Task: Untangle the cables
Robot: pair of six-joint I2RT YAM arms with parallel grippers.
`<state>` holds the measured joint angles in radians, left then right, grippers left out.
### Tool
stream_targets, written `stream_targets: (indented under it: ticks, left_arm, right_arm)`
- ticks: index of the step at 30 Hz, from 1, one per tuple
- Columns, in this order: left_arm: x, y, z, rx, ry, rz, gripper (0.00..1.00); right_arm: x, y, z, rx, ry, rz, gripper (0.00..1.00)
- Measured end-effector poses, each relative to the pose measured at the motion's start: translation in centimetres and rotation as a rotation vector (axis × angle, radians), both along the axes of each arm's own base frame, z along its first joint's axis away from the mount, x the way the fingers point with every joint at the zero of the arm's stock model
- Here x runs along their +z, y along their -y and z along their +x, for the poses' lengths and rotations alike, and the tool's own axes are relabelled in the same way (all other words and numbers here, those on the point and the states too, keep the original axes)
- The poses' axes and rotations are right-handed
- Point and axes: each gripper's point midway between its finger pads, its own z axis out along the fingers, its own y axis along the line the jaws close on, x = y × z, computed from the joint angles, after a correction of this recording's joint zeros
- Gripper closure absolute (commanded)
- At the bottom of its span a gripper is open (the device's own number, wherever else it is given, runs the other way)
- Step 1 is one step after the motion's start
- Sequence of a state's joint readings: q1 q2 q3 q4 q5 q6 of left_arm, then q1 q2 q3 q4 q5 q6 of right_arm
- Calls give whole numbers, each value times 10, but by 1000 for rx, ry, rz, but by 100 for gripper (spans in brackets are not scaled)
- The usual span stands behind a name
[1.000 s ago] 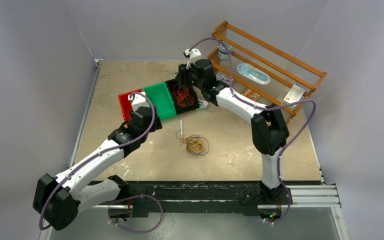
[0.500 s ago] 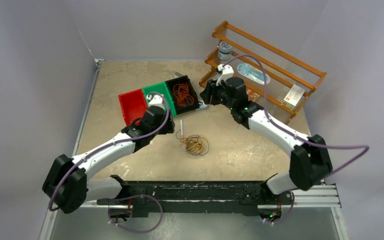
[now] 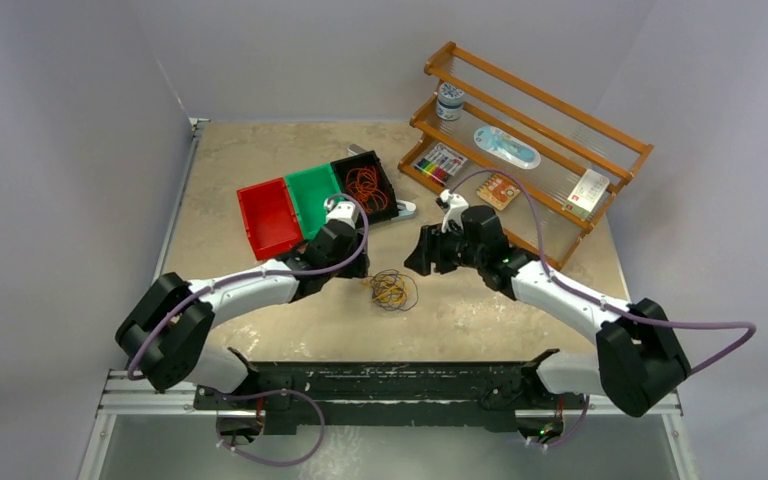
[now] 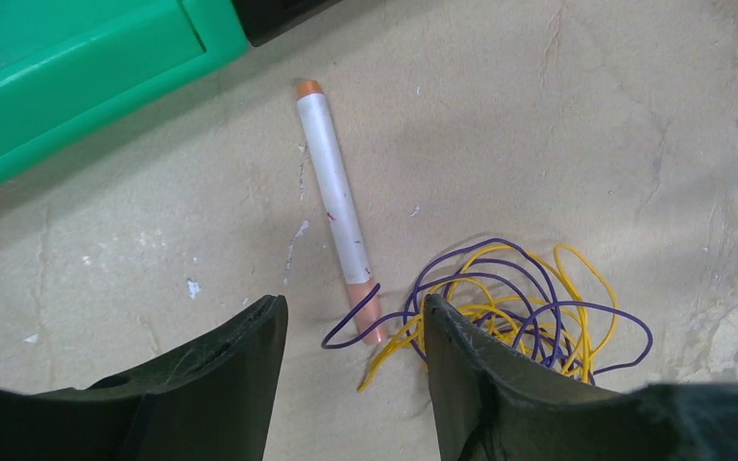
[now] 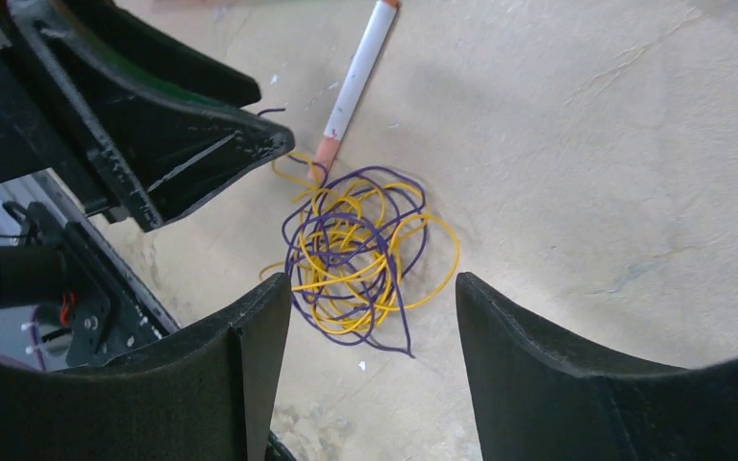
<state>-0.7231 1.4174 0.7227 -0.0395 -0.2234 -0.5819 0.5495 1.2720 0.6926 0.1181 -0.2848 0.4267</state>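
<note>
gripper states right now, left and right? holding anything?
left gripper: open, holding nothing, low at the edge of the cables.
right gripper: open, holding nothing, over the cables.

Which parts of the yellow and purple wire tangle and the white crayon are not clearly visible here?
- Left wrist view: the yellow and purple wire tangle is partly behind a black finger.
- Right wrist view: the top edge cuts off the far tip of the white crayon.
- Top view: single strands are too small.
</note>
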Motion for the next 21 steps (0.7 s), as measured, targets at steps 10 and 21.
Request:
stream_targets:
  ticks: [10, 21]
  left_arm:
    - [-16, 5, 0, -11, -18, 8, 79]
    - [-18, 2, 0, 2, -17, 16, 92]
  right_arm:
    - [-43, -9, -15, 76, -111, -2, 42]
    - [-76, -11, -23, 106, -184, -18, 84]
